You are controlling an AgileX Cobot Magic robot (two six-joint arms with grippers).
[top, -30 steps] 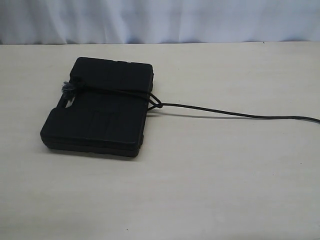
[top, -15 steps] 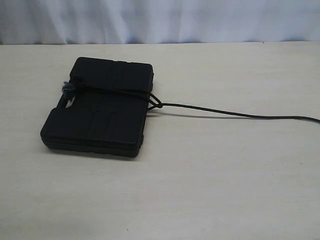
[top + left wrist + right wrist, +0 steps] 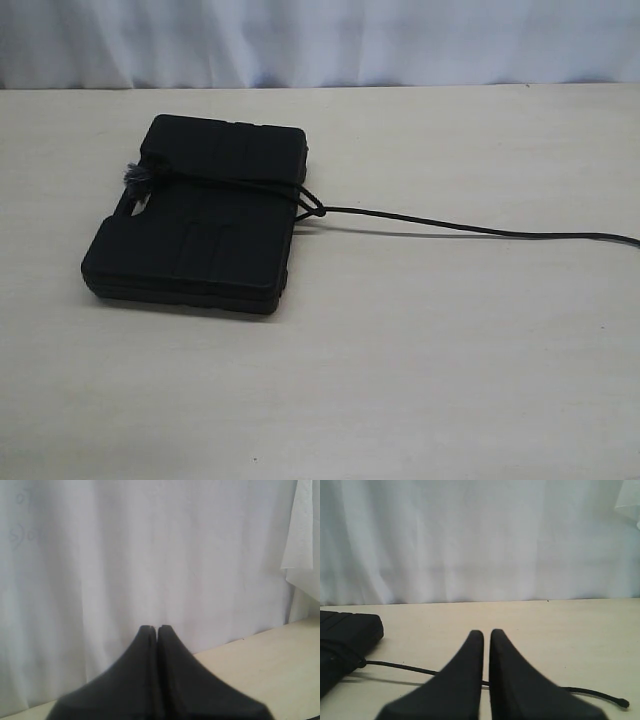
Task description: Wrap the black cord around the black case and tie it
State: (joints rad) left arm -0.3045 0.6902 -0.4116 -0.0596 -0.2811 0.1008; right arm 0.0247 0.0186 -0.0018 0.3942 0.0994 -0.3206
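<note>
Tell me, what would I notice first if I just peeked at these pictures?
The black case jumps out first, lying flat on the pale table, towards the left in the exterior view. The black cord is wrapped across it, with a fuzzy tuft at one edge and a knot at the other, then trails away to the right. Each wrist view shows a dark hand pinched shut: the left hand and the right hand.

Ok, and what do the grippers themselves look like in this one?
Only the wrist views show them. The left gripper and right gripper look alike: two plain matte black fingers each, broad at the base, tapering to narrow rounded tips. No markings, cables or arm links are visible.
</note>
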